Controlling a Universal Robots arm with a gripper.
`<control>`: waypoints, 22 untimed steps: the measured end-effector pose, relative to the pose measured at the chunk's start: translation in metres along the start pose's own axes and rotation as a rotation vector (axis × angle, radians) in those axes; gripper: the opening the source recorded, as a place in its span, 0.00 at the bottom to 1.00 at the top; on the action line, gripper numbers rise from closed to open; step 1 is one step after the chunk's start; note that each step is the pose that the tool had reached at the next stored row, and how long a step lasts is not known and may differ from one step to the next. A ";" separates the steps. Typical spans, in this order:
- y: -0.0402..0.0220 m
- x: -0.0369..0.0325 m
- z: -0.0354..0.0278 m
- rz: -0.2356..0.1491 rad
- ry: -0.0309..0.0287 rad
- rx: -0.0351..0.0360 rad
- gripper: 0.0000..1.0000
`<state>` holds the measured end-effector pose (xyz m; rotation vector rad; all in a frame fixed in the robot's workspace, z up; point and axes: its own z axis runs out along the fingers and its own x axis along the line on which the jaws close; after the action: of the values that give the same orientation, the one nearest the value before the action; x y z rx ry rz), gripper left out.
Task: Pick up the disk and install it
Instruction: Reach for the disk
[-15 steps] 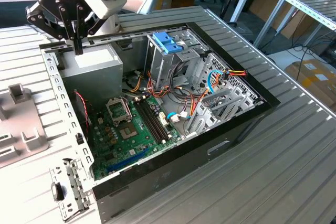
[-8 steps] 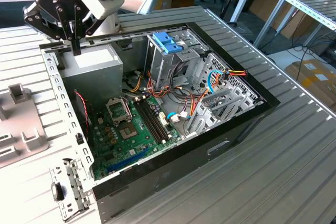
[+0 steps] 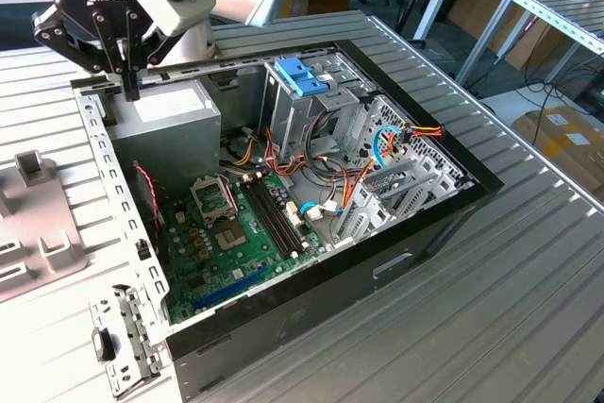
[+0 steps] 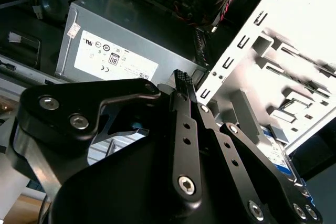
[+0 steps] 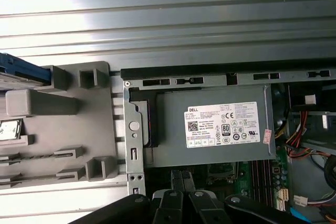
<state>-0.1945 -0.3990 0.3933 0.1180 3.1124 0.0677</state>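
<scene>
Since the disk (image 5: pixel 16 66) sits on the grey holder (image 3: pixel 42 233) on the bench (image 3: pixel 33 110) at the exterior view's left, well apart from our gripper (image 3: pixel 130 92), we judge the pick not yet begun. Our fingers (image 4: pixel 184 114) are pressed narrow and empty above the supply box (image 3: pixel 170 125) at the case (image 3: pixel 283 309) rim; to pick well we should spread them first and meet the blue rails (image 5: pixel 32 75) squarely, clear of that rim.
</scene>
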 end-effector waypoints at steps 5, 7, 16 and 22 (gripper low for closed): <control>-0.0002 0.0028 -0.0001 0.000 0.0000 0.0000 0.11; -0.0004 0.0049 -0.0002 0.000 0.0000 0.0000 0.11; -0.0009 0.0119 -0.0003 0.000 0.0000 0.0000 0.11; -0.0013 0.0175 -0.0005 0.000 0.0001 0.0001 0.11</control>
<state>-0.2121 -0.3989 0.3933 0.1179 3.1125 0.0676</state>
